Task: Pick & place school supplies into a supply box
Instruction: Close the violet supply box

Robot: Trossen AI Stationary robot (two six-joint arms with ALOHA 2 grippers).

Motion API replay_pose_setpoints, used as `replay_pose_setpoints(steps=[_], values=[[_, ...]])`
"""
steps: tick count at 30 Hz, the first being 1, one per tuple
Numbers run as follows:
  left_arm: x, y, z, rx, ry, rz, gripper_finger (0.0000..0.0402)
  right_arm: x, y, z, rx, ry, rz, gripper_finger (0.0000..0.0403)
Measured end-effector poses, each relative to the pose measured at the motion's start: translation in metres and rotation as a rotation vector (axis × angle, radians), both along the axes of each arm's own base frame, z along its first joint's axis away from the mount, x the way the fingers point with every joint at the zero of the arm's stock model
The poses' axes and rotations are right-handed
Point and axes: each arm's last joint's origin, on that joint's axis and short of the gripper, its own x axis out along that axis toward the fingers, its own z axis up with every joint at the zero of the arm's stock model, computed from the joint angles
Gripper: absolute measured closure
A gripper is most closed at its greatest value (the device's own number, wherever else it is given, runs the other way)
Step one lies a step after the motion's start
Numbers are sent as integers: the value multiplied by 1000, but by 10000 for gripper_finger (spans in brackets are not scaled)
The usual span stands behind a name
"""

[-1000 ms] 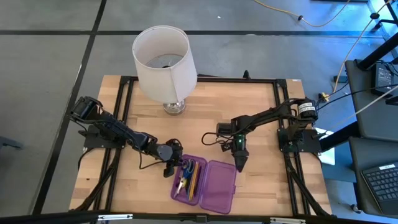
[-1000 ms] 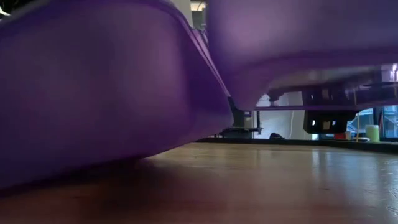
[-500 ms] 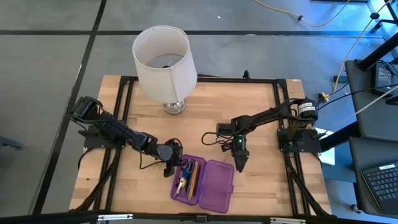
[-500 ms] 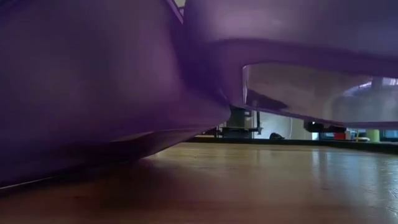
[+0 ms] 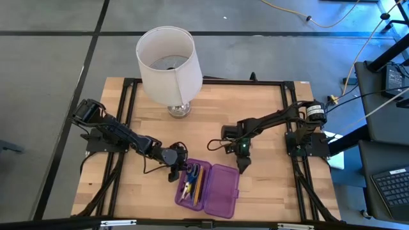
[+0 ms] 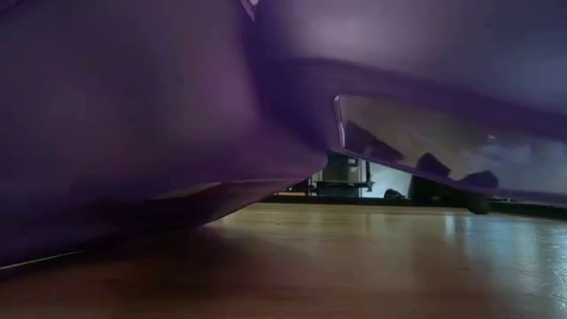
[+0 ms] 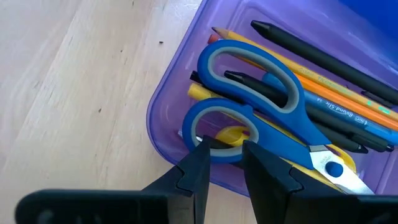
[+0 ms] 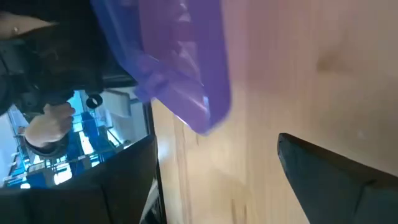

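Change: the empty lid half of the supply box (image 5: 222, 190) has sunk lower from a second ago; seen from above it looks narrower than before, and in the low view its edge has dropped toward the wood.
Meaning: my reading is that the packing is done and closing the lid is the step in hand; the lid is still wide open, not yet folded over.
Supply box: near edge of the desk (image 5: 268, 121), about the middle, left half holding the goods, right half the open lid.
School supplies: blue-handled scissors (image 7: 273, 118), orange and yellow pencils (image 7: 348, 102) and dark pens (image 7: 311, 56) all lie inside the left half; none is seen loose on the wood.
Left pincer (image 5: 173, 172): at the left end of the box, jaws narrow, pinching the box's rim wall just beside the scissor loop, apparently steadying it.
Right pincer (image 5: 242, 163): just beyond the far right corner of the lid, jaws spread wide, holding nothing; whether a finger touches the lid I cannot tell.
Surface: pale wooden planks in a black frame, with a white-shaded lamp (image 5: 166, 62) at the far side, well apart from the box.
Room: grey floor all round, cables at the far right, a keyboard (image 5: 391, 185) on a side bench to the right; a person's hand (image 8: 46, 127) shows in the background of the right wrist view.
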Motion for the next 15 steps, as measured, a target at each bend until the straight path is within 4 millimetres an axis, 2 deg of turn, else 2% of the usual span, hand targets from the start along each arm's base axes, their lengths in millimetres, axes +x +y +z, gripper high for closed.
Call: replay_pose_setpoints(steps=[8,15], values=[[0,0,0,0,0,0,313,14,7,4,16,-113,-16,69],[0,0,0,0,0,0,313,12,20,6,112,-111,43,69]])
